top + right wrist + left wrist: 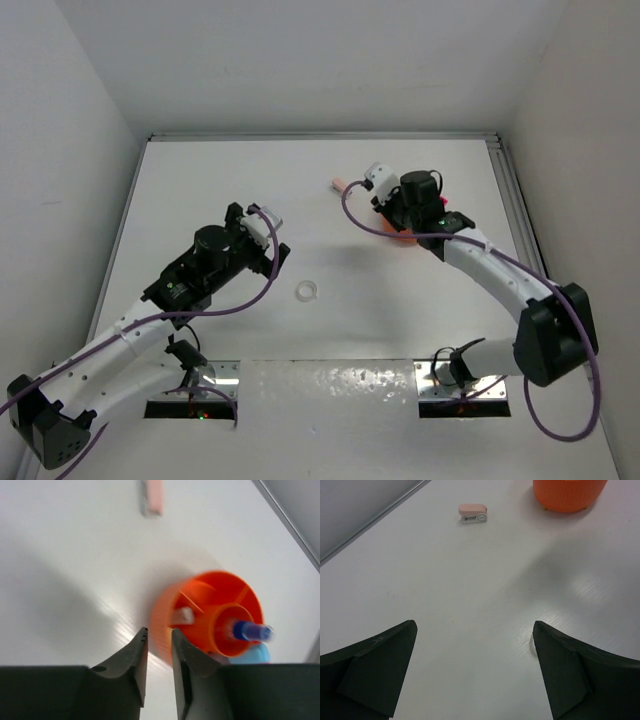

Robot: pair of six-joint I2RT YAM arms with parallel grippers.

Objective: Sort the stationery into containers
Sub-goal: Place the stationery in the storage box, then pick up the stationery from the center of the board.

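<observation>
- The left hand [474, 630] hovers over the white tabletop [200, 180] on the left side. Its two dark fingers are spread as wide as they go, and there is nothing between them.
- The clear tape ring [306, 291] lies flat on the tabletop just to the right of that hand, near the middle. In the left wrist view only a sliver of it shows beside one fingertip.
- The right hand [159, 631] hangs farther back on the right, above the near rim of the orange tub [200, 600]. Its fingers stand a narrow slit apart and hold nothing.
- The tub sits upright on the tabletop, well apart from the tape ring.
- A pale block [184, 615] rests in one outer compartment of the tub, between two dividers.
- A blue-capped bottle [250, 631] stands tilted in the tub's round centre cup.
- A light blue tube [254, 655] shows just beside the bottle. A finger cuts it off, so its compartment cannot be told.
- A small pink-and-white item [473, 514] lies alone on the tabletop to the left of the tub, apart from everything else.
</observation>
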